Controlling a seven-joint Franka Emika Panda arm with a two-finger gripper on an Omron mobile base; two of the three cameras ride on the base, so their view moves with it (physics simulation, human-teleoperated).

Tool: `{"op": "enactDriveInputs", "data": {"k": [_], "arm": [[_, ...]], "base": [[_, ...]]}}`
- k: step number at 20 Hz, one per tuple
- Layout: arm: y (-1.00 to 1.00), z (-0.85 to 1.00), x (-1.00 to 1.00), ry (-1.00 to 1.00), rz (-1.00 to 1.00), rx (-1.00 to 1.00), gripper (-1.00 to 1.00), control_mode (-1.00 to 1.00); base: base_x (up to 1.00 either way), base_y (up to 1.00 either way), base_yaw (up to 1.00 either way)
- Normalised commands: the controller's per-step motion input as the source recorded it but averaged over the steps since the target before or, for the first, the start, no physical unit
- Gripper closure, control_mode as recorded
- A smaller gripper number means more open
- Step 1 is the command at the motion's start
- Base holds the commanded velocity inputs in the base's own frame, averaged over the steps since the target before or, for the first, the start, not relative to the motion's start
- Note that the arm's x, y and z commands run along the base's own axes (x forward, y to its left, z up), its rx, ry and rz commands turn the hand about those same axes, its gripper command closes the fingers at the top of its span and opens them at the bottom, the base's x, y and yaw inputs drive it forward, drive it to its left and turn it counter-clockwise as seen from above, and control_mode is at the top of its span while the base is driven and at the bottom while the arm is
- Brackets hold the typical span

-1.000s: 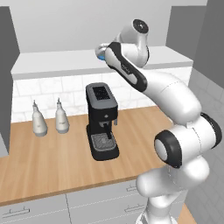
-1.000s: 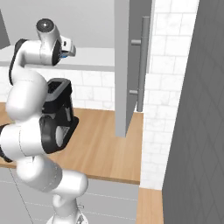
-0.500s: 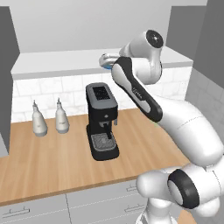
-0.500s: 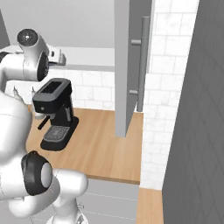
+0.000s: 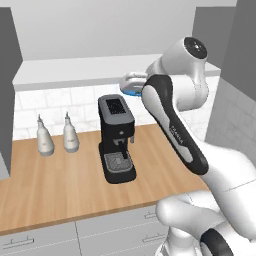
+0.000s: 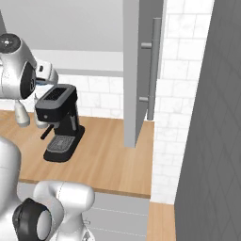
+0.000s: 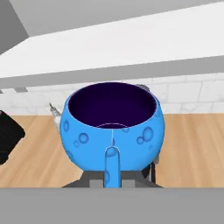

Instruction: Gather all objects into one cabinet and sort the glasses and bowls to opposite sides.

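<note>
One blue mug (image 7: 113,131) below shelf edge (image 7: 131,72)

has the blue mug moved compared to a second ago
Yes. In the left base view the blue mug, carried in the gripper, has shifted from almost above the coffee machine toward the right of it.

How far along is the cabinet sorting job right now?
Nothing looks placed yet: the white cabinet shelf has no cup or bowl on its visible stretch. In hand: the end effector is shut on the small blue mug, held up by the shelf's front edge. Left: setting it inside, then the others.
</note>
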Motion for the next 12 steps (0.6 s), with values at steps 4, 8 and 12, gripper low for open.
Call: {"op": "enactDriveInputs", "data": {"k": [4, 8, 12], "arm": [[0.00, -0.01, -1.00, 0.00, -0.02, 0.00, 1.00, -1.00], [0.00, -0.09, -0.69, 0.02, -0.06, 0.00, 1.00, -1.00], [0.00, 0.00, -0.03, 0.03, 0.00, 0.02, 1.00, -1.00]], "base": [[0.00, 0.00, 0.00], [0.00, 0.00, 0.00], [0.00, 0.00, 0.00]]}}
